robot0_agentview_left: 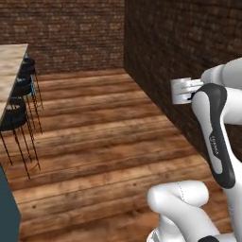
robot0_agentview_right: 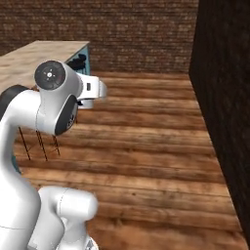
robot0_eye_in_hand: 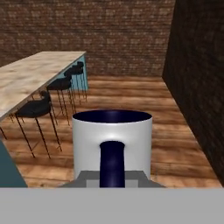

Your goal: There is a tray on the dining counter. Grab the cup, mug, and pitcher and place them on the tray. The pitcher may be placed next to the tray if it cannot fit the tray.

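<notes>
**Mug in the claw, tray not yet reached**

Left base view: the mug (robot0_agentview_left: 181, 90) sits at right centre, clamped in the gripper (robot0_agentview_left: 193, 90); the dining counter (robot0_agentview_left: 9, 71) lies at upper left, black stools (robot0_agentview_left: 16, 113) beside it.

Right base view: the counter lies at upper left, wooden floor (robot0_agentview_right: 146, 141) between.

Hand view: the mug fills lower centre, handle gripped. Delivery remains, judging by this.
</notes>
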